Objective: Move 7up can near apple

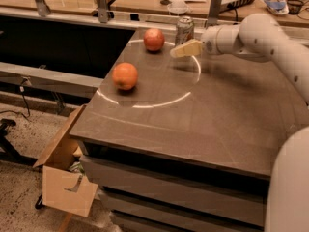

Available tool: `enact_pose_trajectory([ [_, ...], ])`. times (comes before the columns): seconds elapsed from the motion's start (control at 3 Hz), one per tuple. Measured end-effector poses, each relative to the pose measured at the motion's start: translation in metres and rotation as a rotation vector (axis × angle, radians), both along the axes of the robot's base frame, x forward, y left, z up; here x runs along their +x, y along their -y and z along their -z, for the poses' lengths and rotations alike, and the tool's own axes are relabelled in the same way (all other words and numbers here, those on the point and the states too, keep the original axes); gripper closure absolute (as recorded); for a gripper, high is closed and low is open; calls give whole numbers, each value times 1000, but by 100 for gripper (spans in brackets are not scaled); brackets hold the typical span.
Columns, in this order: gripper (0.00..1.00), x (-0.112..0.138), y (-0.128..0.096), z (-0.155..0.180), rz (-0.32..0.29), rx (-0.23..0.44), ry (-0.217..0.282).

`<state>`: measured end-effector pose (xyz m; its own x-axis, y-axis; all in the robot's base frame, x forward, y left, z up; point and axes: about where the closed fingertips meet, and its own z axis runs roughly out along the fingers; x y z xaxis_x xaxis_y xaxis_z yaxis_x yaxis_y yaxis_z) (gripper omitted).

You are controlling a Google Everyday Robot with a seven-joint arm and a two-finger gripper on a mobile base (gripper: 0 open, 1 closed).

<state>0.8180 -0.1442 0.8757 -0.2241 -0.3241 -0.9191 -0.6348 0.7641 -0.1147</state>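
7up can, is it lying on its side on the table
No, the 7up can stands upright beside the apple, with the gripper just in front of it.

Smooth plastic end effector (182, 49) just beside shiny metal 7up can (184, 29), above faintly glossy table (217, 115).

Camera view: high, looking down and forward across the table (217, 129), fairly near.
Gripper (186, 49): upper middle of the view, beside the can (184, 29).
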Motion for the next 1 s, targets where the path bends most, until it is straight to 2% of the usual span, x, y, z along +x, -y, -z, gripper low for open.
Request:
enact_pose_trajectory([
  [0.33, 0, -16, 36, -11, 25, -36, 13],
  [0.67, 0, -50, 117, -49, 121, -92, 80],
  [1.0, 0, -50, 118, -49, 122, -92, 79],
])
